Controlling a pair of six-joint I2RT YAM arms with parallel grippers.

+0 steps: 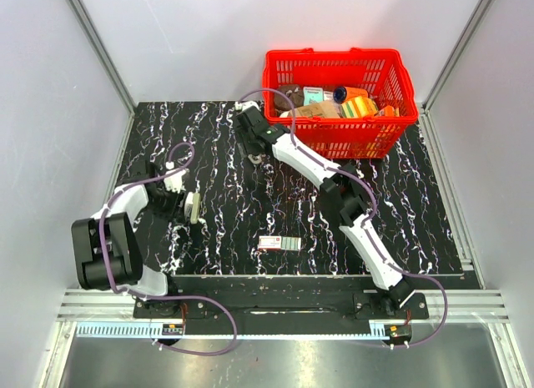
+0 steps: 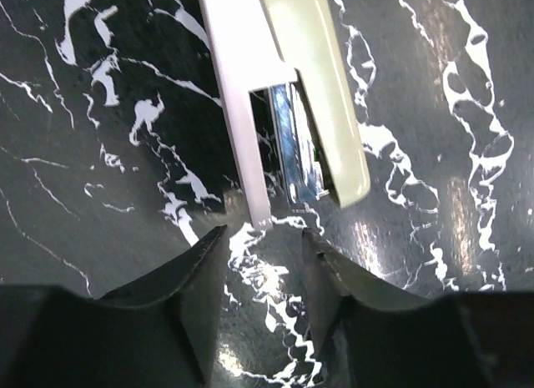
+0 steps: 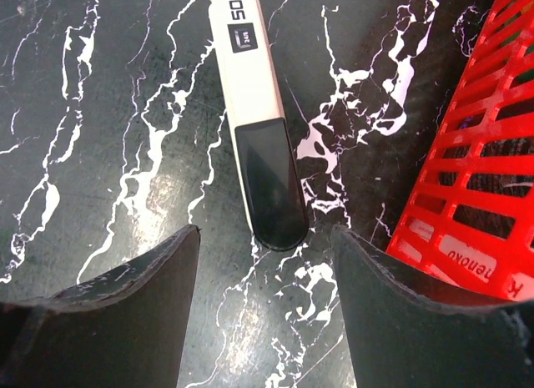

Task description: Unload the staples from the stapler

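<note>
Left fingers (image 2: 188, 271) sit spread and empty low over the desk (image 1: 250, 213). Their tips flank the near end of the cream stapler (image 2: 321, 96) without clearly touching it. The stapler lies on the left part of the desk at mid depth, apparently on its side, with its metal magazine showing between the cream top and the white base. The step in hand looks like securing the stapler. I would close squarely on the base end only and leave the top free to swing open, since pinching both halves would lock the magazine in. A small staple box (image 1: 279, 243) lies to the right and nearer, well apart. The bare desk between them gives room to tip staples out. On the left, the desk edge and the side wall are close, so any swing should go rightward. Right fingers (image 3: 150, 296) are likewise spread and empty at the far side, before the black end of a white bar-shaped item (image 3: 250, 96) that I cannot identify. The red basket (image 1: 338, 142) stands just to their right and leaves little room there.
</note>
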